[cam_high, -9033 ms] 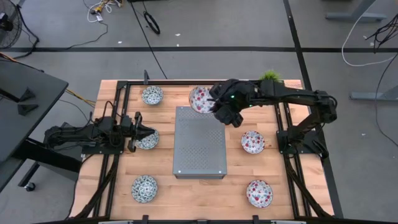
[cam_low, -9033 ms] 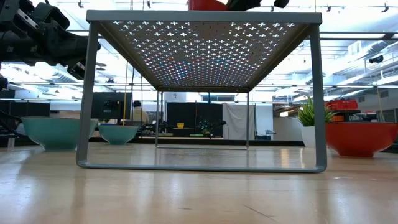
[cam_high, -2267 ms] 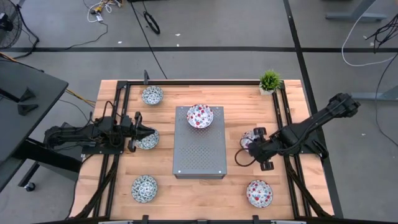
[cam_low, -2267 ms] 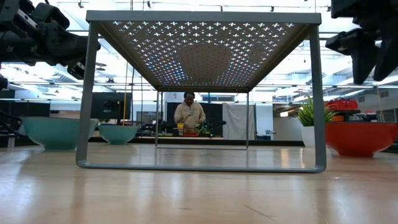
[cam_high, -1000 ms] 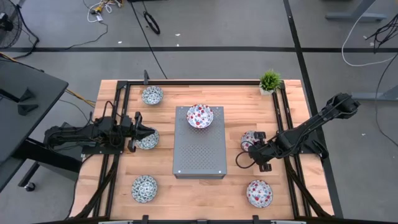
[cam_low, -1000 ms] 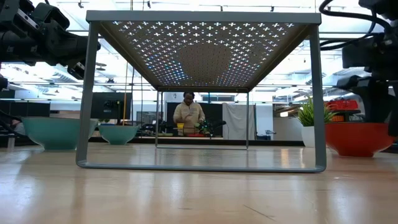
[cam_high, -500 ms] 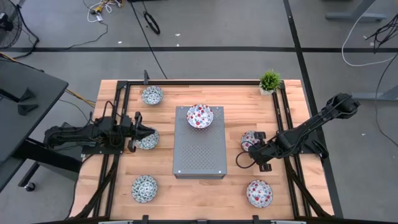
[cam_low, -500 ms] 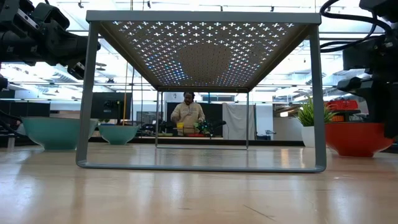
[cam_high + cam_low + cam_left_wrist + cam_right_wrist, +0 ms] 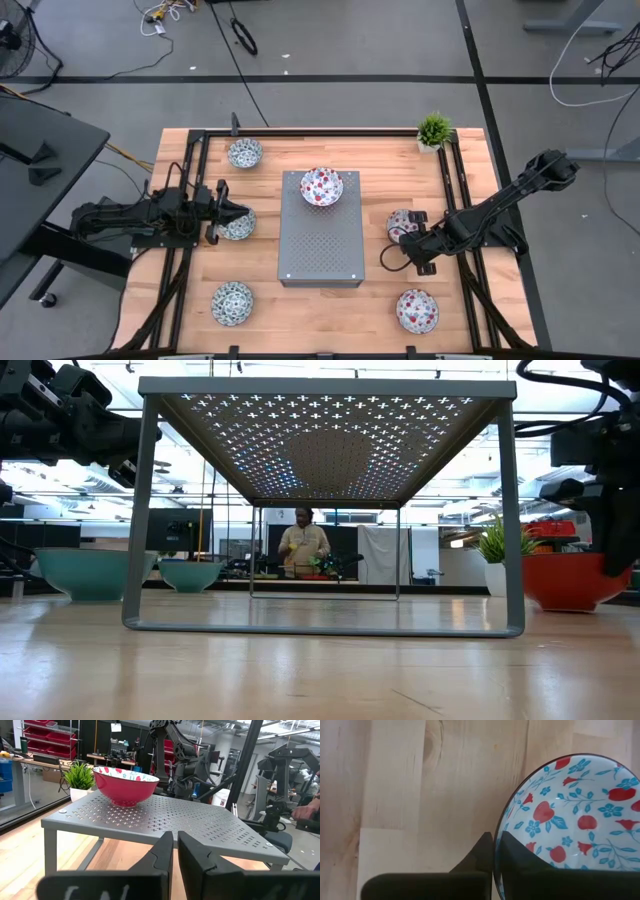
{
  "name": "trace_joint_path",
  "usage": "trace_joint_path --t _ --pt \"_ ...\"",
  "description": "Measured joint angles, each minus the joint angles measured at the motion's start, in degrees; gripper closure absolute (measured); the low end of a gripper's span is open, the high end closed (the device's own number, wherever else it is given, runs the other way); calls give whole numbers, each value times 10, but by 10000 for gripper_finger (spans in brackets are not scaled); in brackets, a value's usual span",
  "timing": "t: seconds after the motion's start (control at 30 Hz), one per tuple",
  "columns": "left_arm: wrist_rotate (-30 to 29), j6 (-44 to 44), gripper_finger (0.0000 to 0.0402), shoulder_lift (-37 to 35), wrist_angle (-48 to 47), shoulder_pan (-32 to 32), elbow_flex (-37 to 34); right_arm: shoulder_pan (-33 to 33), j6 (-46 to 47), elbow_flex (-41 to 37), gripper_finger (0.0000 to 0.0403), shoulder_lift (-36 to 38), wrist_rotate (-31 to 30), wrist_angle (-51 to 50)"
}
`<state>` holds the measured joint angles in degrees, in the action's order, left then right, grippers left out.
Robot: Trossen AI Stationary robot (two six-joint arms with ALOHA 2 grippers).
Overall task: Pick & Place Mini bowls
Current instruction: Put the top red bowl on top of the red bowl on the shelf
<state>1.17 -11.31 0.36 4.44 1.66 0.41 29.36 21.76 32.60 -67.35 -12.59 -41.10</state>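
Red-patterned bowl (image 9: 570, 820) cut off at the right wrist picture's edges, rim between dark fingers (image 9: 480, 852).

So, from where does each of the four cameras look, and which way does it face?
High view: above the table, straight down; both arms show.
Low view: at table-top height, looking level under the grey box; arm parts at both edges.
Left wrist view: behind the left gripper, facing the box and red-speckled bowl on it.
Right wrist view: looking down past the right gripper, shut on a bowl rim.
Shared: high and left wrist views show the box-top bowl.
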Motion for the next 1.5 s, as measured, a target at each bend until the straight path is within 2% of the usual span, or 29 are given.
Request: trace_joint_path --t 0.3,0.6,1.13,1.5 --pt "0 0 369 0 0 0 0 0 2 5 395 -1 -4 -3" --pt "0 0 369 0 0 0 0 0 -15 54 400 0 -7 -30" --pt "0 0 369 0 0 0 0 0 -28 144 403 5 -76 -144" --pt "0 0 369 0 0 0 0 -1 -31 251 403 6 -137 -248"
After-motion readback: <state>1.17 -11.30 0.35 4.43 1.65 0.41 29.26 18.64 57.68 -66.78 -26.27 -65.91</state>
